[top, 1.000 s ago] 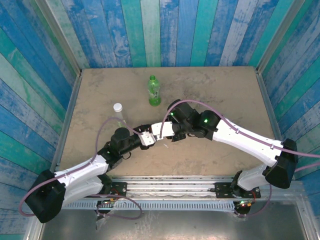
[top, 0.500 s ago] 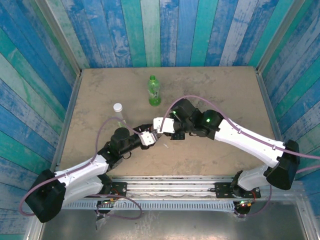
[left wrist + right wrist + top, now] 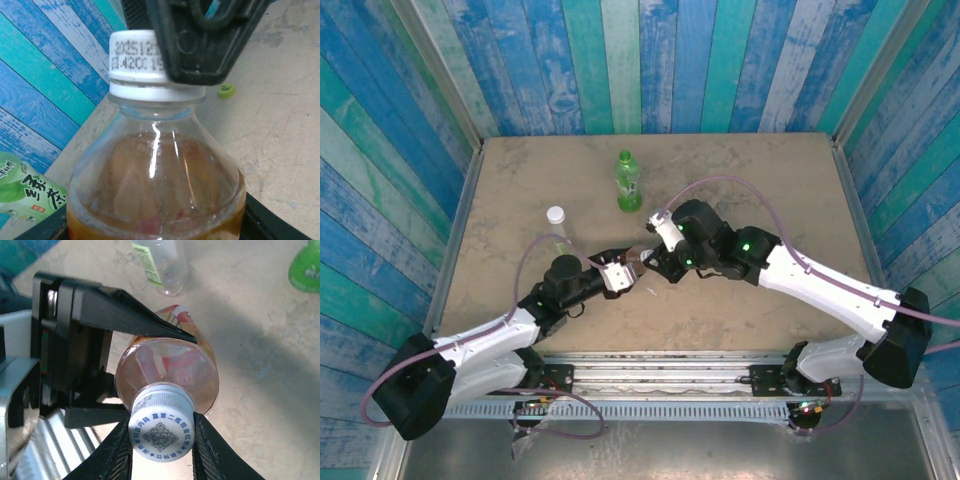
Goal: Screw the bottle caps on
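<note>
The amber bottle (image 3: pixel 635 265) with a red label is held up above the table's middle, my left gripper (image 3: pixel 625 270) shut around its body (image 3: pixel 155 185). A white cap (image 3: pixel 161 432) sits on its neck, and my right gripper (image 3: pixel 162 452) is shut on that cap from both sides. The green bottle (image 3: pixel 629 182) stands farther back. The clear bottle (image 3: pixel 556 222) with a white cap stands to the left. A yellow-green cap (image 3: pixel 226 90) lies loose on the table beyond the amber bottle.
The tan table (image 3: pixel 770 180) is walled by blue and green planks (image 3: pixel 620 60) at the back and sides. Both arms cross low over the near half, cables looping above them. A metal rail (image 3: pixel 660 365) runs along the near edge.
My right gripper has closed on the white cap and its wrist has swung round, the arm shifting a little to the right. The left arm and the bottle have stayed put.
</note>
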Available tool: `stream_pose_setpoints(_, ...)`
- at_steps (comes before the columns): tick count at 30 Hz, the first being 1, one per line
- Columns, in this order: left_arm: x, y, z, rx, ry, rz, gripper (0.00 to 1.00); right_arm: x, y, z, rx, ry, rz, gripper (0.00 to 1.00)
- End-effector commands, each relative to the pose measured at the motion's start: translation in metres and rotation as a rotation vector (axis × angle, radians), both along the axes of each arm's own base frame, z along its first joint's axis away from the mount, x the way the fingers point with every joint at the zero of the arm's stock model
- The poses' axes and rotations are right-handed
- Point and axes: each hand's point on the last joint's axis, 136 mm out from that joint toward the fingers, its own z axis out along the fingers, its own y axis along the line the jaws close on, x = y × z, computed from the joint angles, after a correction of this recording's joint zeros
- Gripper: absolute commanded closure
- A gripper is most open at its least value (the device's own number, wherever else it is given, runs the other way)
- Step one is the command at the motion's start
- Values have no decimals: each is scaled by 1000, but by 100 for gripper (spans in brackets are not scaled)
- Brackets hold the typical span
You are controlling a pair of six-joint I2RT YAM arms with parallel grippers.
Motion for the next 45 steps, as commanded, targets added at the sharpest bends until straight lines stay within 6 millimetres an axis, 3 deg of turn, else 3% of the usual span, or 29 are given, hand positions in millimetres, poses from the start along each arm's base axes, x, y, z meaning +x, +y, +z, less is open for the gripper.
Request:
stream_pose_setpoints(1, 7, 4, 2, 14, -25, 33, 50, 2, -2, 15, 128, 159, -158, 96)
stream_pose_setpoints(4, 8, 3, 2, 17, -24, 32, 50, 0, -3, 13, 98, 128, -105, 85)
stream_pose_setpoints(8, 6, 1, 1, 17, -17, 17, 49, -10, -11, 23, -8, -139, 179, 53)
stream_pose_setpoints(14, 0, -2, 2, 13, -18, -19, 49, -24, -25, 30, -192, -524, 576, 43)
stream_pose_setpoints(17, -6, -3, 1, 15, -35, -50, 49, -25, -27, 26, -270, -651, 719, 44)
stream_pose_setpoints(21, -11, -4, 0, 19, -63, -79, 49, -25, -24, 19, -324, -693, 834, 46)
stream_pose_setpoints(35, -13, -6, 1, 18, -62, -96, 49, -18, 0, 5, -322, -666, 907, 54)
stream_pose_setpoints(45, -13, -6, 2, 11, -61, -94, 49, -16, -2, 1, -330, -634, 874, 80)
